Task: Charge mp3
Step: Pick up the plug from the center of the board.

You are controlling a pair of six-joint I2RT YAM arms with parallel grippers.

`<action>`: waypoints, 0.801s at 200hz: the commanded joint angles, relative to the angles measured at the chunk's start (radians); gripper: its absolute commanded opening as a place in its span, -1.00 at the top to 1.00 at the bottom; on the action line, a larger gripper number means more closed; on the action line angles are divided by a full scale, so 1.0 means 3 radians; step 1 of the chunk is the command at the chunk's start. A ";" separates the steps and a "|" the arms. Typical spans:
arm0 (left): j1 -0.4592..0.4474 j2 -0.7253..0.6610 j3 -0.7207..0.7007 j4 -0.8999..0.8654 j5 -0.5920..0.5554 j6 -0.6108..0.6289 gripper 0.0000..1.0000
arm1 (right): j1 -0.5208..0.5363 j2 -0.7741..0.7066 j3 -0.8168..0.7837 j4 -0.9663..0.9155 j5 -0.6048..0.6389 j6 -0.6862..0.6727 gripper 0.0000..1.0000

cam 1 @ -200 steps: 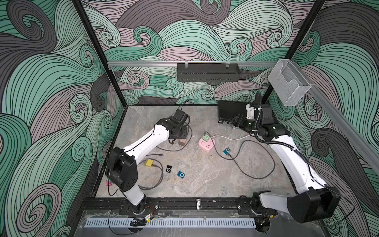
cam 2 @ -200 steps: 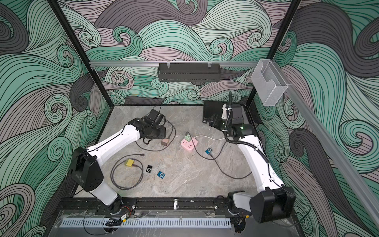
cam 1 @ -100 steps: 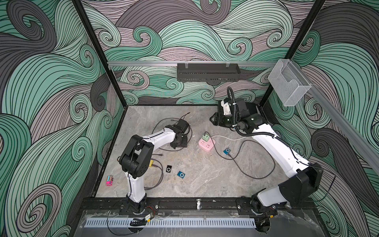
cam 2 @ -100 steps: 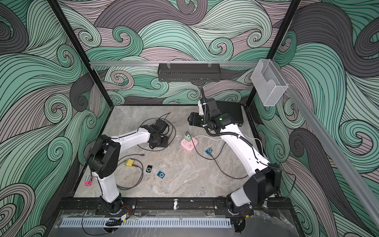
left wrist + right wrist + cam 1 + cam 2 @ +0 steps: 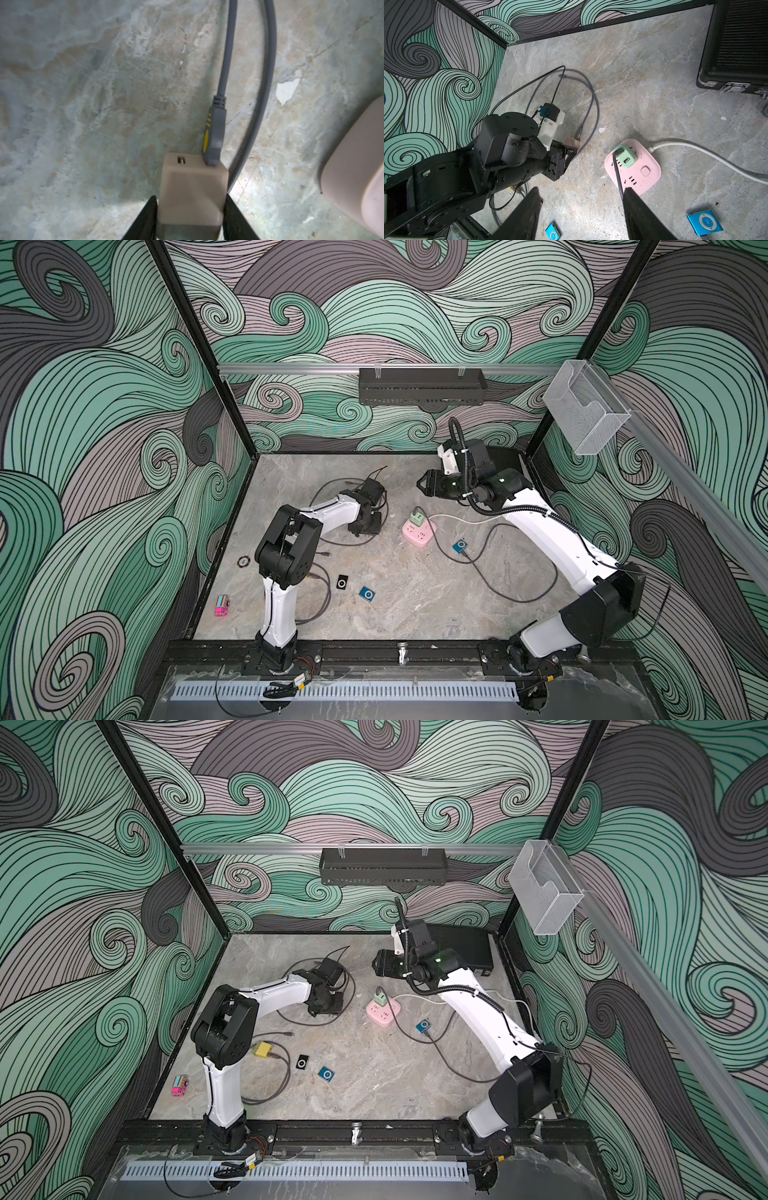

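A blue mp3 point(image 5: 459, 546) point(image 5: 704, 222) lies on the table with a black cable running to a green adapter point(image 5: 417, 517) in the pink power strip point(image 5: 420, 533). A second blue mp3 point(image 5: 367, 594) and a black mp3 point(image 5: 342, 582) lie loose nearer the front. My left gripper point(image 5: 190, 197) point(image 5: 371, 526) is low on the table, shut on a beige charger block point(image 5: 191, 182). A grey cable's plug point(image 5: 214, 133) sits in that block. My right gripper point(image 5: 581, 189) point(image 5: 424, 485) hangs open in the air behind the power strip, holding nothing.
A black case point(image 5: 461, 948) stands at the back right. A yellow adapter point(image 5: 262, 1049) with a grey cable loop lies by the left arm's base. A pink toy car point(image 5: 222, 606) and a small round disc point(image 5: 243, 561) sit near the left wall. The strip's white cord point(image 5: 457, 519) runs right.
My left arm has folded up at the elbow and its jaws have closed onto the beige block. The right gripper has swung away from the black case toward the table's middle.
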 commanded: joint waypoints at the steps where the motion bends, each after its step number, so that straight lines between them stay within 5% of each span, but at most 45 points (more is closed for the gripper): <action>1: 0.0022 0.0025 0.0001 -0.0074 0.0004 0.0040 0.24 | 0.0045 0.0030 0.0103 -0.0025 -0.0024 -0.0033 -0.25; 39: 0.0019 -0.0097 -0.0046 -0.0109 0.0000 0.0175 0.43 | 0.0181 0.0127 0.0152 -0.0055 -0.0069 -0.0056 -0.23; 97: 0.0043 -0.1418 -0.0217 -0.0282 0.0293 0.0616 0.42 | 0.0328 0.0314 0.0165 0.0077 -0.0269 0.0033 -0.18; 160: 0.0084 -0.2224 -0.0707 0.0056 0.0587 0.0616 0.41 | 0.0587 0.0548 0.0430 0.0215 -0.0589 0.0004 -0.18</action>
